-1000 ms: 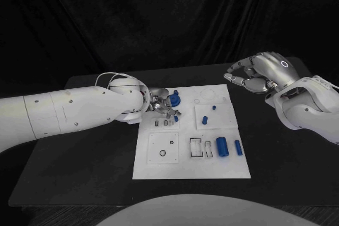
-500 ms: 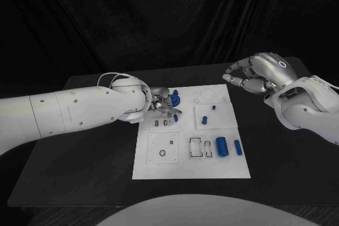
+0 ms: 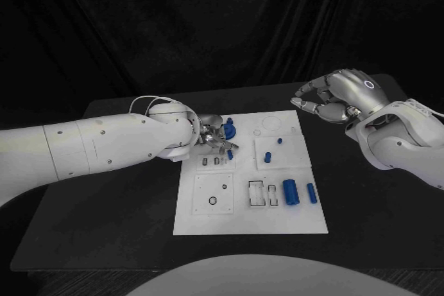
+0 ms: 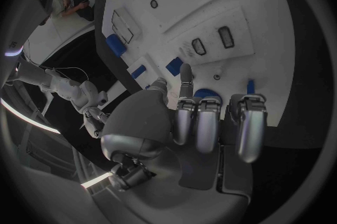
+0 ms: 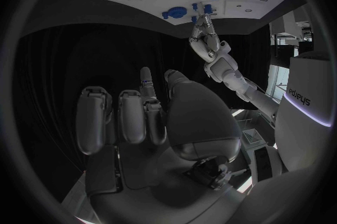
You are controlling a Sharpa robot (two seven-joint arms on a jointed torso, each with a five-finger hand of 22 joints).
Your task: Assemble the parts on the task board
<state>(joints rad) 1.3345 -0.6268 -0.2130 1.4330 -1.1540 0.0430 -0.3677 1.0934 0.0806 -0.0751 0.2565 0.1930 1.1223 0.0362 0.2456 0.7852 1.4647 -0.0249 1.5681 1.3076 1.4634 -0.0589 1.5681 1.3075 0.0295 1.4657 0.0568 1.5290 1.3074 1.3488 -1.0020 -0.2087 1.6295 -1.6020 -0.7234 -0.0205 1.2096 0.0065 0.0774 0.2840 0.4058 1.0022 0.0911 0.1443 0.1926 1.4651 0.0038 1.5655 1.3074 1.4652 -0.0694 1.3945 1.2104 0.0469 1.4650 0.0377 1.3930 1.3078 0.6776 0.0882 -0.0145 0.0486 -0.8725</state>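
Barely shifted since a second ago, left robot hand (image 3: 215, 139) hovers fingers-curled over the board's (image 3: 249, 222) far-left blue part (image 3: 230, 124), holding nothing visible; right robot hand (image 3: 335, 95) waits, curled, well apart.

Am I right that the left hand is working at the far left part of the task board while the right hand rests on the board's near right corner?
Not quite. The right hand hovers off the task board, beyond its far right corner, as the head view shows. The left hand is at the far left part.

Black table (image 3: 111, 232) before a dark, draped cloth backdrop (image 3: 185, 33).
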